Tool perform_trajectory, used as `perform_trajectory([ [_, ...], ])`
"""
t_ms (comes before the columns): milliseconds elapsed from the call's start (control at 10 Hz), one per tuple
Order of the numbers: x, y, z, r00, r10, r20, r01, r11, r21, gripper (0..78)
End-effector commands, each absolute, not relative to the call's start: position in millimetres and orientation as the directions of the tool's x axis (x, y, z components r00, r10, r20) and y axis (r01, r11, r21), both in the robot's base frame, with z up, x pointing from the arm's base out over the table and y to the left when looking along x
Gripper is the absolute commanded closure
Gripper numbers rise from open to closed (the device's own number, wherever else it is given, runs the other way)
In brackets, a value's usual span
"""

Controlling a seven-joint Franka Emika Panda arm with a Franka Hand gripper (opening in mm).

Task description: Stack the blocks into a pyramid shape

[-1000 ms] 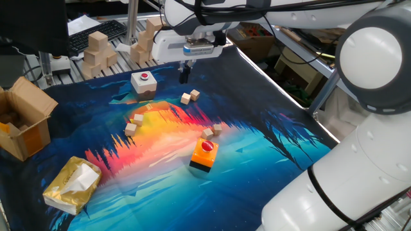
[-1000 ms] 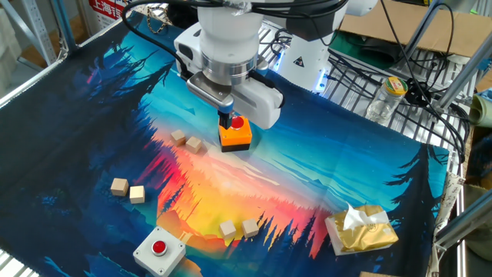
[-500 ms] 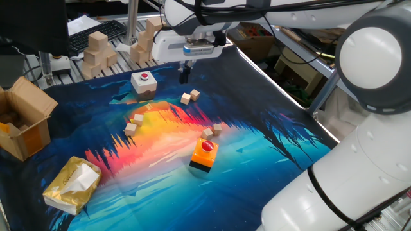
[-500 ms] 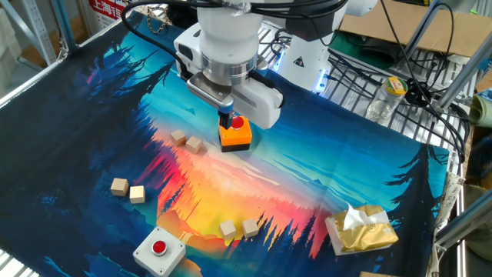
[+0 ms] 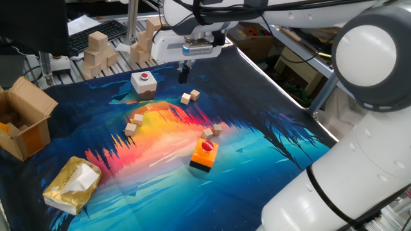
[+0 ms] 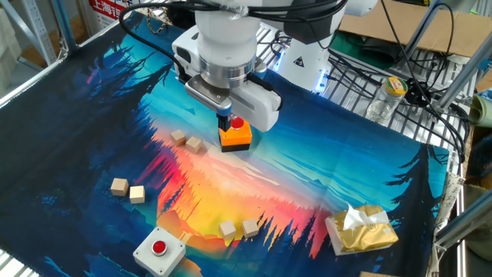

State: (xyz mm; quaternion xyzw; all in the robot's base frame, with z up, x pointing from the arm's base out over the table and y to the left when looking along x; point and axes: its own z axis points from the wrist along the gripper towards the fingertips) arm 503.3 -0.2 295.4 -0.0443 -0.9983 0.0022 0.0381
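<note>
Small wooden cubes (image 6: 127, 189) look matt and pale, unpainted. They lie on a smooth printed cloth mat (image 5: 257, 122) with a slight sheen. The robot arm (image 5: 372, 70) has glossy white plastic shells. A cardboard box (image 5: 26, 122) is dull brown; a crinkled gold wrapper (image 6: 361, 231) shines.

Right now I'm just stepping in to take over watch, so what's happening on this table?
A Franka arm's claw hangs above the mat, holding nothing that shows. Six small wooden cubes lie flat in three pairs, unstacked: one pair just below the claw, one pair further left, one pair beside the orange button box. No pyramid has been started.
</note>
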Motion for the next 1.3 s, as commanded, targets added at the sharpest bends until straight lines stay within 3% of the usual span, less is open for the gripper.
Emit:
perform_trajectory([
  [100, 515, -2, 285, -0.994, 0.088, 0.068, 0.087, 0.996, -0.007, 77.6],
  [1300, 527, -30, 248, -0.997, 0.053, 0.050, 0.053, 0.999, -0.004, 77.6],
])
